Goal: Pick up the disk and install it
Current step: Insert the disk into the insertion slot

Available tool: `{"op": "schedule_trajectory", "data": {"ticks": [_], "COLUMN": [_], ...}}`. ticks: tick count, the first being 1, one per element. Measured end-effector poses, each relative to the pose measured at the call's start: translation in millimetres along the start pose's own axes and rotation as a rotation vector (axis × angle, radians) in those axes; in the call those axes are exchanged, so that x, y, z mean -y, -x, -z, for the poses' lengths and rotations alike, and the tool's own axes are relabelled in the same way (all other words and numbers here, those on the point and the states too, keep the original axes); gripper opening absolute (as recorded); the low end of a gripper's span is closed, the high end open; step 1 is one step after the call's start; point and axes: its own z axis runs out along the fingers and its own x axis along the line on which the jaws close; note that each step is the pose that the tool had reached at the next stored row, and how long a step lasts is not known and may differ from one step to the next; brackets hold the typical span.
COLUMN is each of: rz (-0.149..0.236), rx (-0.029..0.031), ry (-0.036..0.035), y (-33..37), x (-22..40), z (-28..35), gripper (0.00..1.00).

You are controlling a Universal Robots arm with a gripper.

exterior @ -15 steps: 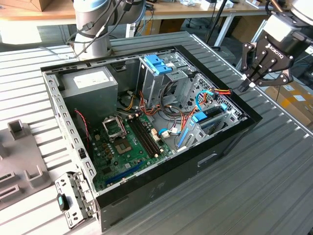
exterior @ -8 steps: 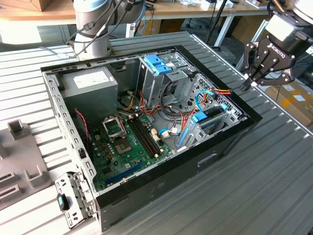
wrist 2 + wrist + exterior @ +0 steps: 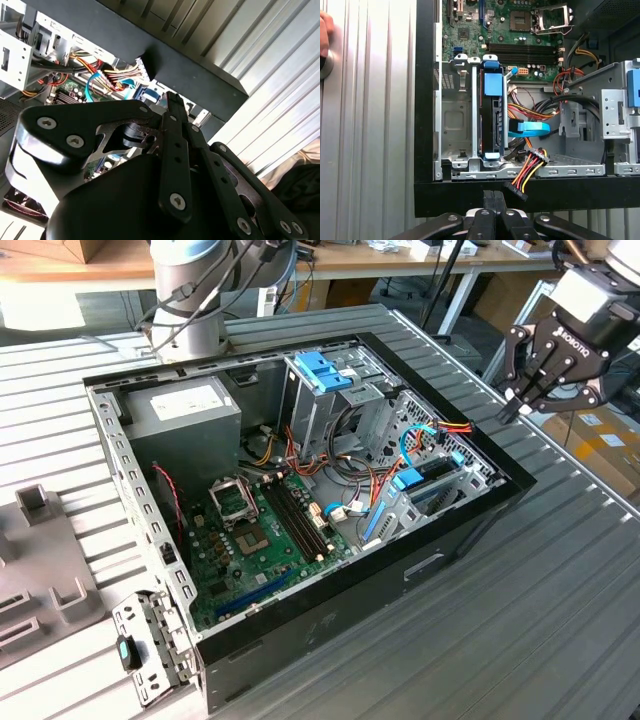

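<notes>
The jaws of the black multi-link gripper (image 3: 528, 400) are closed finger against finger and hold nothing; in the first wrist view the two fingertips (image 3: 493, 199) meet at the near edge of the case. The gripper hangs outside the open black desktop computer case (image 3: 440, 570), just beyond its wall on the exterior view's right, above the ribbed grey metal bench (image 3: 560, 620).

The disk, a flat black hard drive with blue plastic rails (image 3: 492, 117), stands on edge in the silver sheet-metal drive bay (image 3: 455, 117) inside the case, directly ahead of the fingertips. A red-yellow-black power cable bundle (image 3: 527, 172) and a flat blue data cable (image 3: 530, 131) lie just beside it.

Judgement: the disk appears seated in its bay, so the installation step looks complete or close to it, with the gripper clear of the case. Whether the cables are connected cannot be determined.
</notes>
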Motion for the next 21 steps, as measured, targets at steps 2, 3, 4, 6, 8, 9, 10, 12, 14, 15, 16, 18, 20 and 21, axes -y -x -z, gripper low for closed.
{"op": "schedule_trajectory", "data": {"ticks": [2, 3, 4, 6, 8, 9, 10, 12, 14, 15, 16, 18, 20, 21], "rz": [0.0, 0.0, 0.0, 0.0, 0.0, 0.0, 0.0, 0.0, 0.0, 0.0, 0.0, 0.0, 0.0, 0.0], "rx": [0.0001, 0.0, 0.0, 0.0001, 0.0, 0.0001, 0.0001, 0.0001, 0.0, 0.0, 0.0, 0.0, 0.0001, 0.0], "ry": [0.0, 0.0, 0.0, 0.0, 0.0, 0.0, 0.0, 0.0, 0.0, 0.0, 0.0, 0.0, 0.0, 0.0], "y": [0.0, 0.0, 0.0, 0.0, 0.0, 0.0, 0.0, 0.0, 0.1, 0.0, 0.0, 0.1, 0.1, 0.1], "x": [3.4, 4.5, 5.9, 8.3, 10.6, 11.7, 13.2, 15.6, 20.0, 22.1, 23.2, 25.9, 28.4, 29.4], "z": [0.2, 0.4, 0.4, 0.6, 0.8, 0.8, 0.9, 1.1, 1.5, 1.6, 1.6, 1.8, 2.0, 2.1], "gripper": [0.11, 0.11, 0.11, 0.11, 0.11, 0.11, 0.11, 0.11, 0.11, 0.11, 0.11, 0.11, 0.11, 0.11]}}
